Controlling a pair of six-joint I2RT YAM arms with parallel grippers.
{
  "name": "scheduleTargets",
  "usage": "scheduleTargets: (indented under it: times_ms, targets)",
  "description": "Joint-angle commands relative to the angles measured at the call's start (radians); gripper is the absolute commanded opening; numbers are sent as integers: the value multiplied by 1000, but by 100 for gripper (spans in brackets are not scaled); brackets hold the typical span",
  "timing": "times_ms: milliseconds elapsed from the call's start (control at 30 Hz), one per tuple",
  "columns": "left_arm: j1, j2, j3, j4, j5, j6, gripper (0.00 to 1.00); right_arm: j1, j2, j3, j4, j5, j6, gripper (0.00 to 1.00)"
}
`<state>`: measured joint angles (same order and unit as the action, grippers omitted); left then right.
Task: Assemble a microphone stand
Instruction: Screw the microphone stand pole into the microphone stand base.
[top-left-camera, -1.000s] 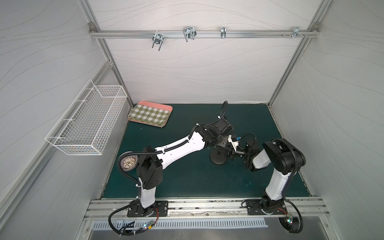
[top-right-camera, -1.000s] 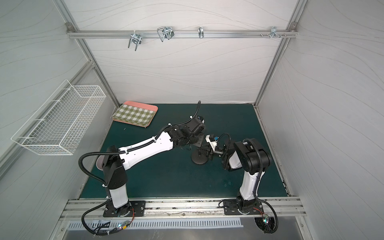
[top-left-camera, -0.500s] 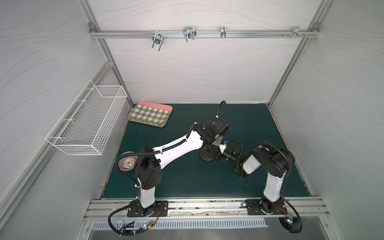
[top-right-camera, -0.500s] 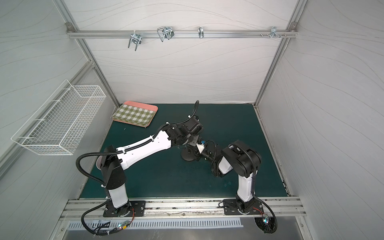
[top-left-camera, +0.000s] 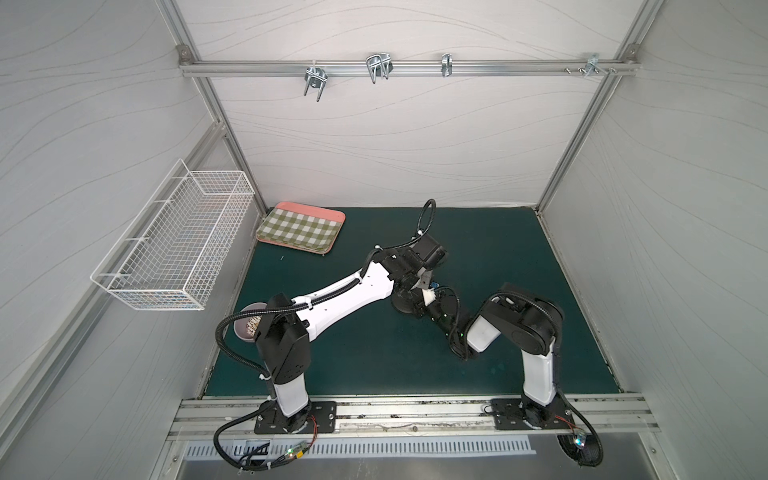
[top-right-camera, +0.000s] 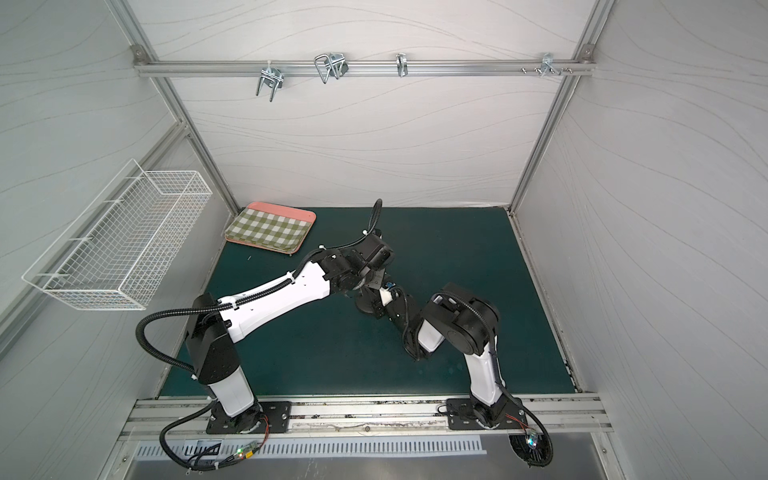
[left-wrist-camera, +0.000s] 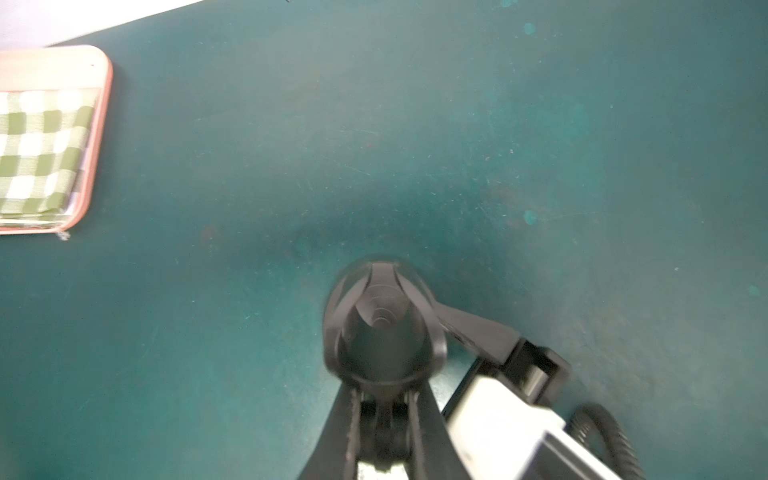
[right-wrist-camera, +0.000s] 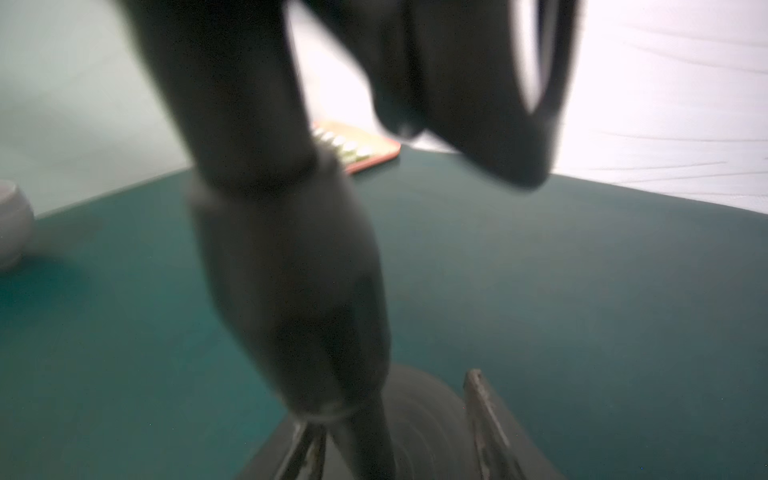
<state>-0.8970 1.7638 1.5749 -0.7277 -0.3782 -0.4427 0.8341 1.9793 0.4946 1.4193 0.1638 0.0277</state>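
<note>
Two parts appear joined: the rod (right-wrist-camera: 368, 440) stands on the base (right-wrist-camera: 432, 399). The left gripper (left-wrist-camera: 384, 395) pinches the rod's top, and the right gripper (right-wrist-camera: 392, 419) has its fingers (right-wrist-camera: 478, 407) spread. Screwing the clip onto the rod seems to remain.

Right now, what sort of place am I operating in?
Probably an enclosed robot test cell: aluminium frame with white panels, a green mat as the floor, and a wire basket hung on the wall.

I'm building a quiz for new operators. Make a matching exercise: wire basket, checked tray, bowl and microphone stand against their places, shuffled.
1. wire basket
2. checked tray
3. bowl
4. microphone stand

A. middle of the mat
B. far left corner of the mat
C. on the left wall
D. left edge of the mat, partly hidden

Pairs: 1-C, 2-B, 3-D, 4-A
</note>
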Motion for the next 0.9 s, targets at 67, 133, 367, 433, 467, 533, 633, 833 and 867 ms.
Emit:
scheduleTargets:
  times_ms: [67, 133, 367, 433, 467, 533, 633, 833, 867]
  targets:
    - [-28, 13, -10, 1, 113, -10, 4, -167, -57, -56, -35, -460, -13, 72]
    - [-26, 9, -14, 2, 112, -6, 4, -232, -63, -60, -34, -597, -12, 72]
    - [-21, 1, -23, 2, 116, -2, 4, -387, -12, 24, -35, -956, 78, 64]
    - [-20, 1, -23, 2, 117, 1, 4, -394, -4, 46, -35, -1014, 78, 63]
    - [-20, 2, -23, 2, 119, 3, 4, -395, -1, 55, -35, -1041, 78, 63]
    - [-20, 5, -19, 0, 123, 6, 4, -395, 5, 75, -36, -1071, 86, 60]
    - [-20, 10, -16, 1, 125, 6, 4, -395, 26, 95, -34, -1082, 87, 55]
    - [-18, 20, -4, -6, 127, 6, 4, -375, 43, 104, -36, -1028, 71, 28]
    - [-18, 24, 2, -10, 127, 5, 4, -366, 41, 97, -35, -1002, 64, 26]
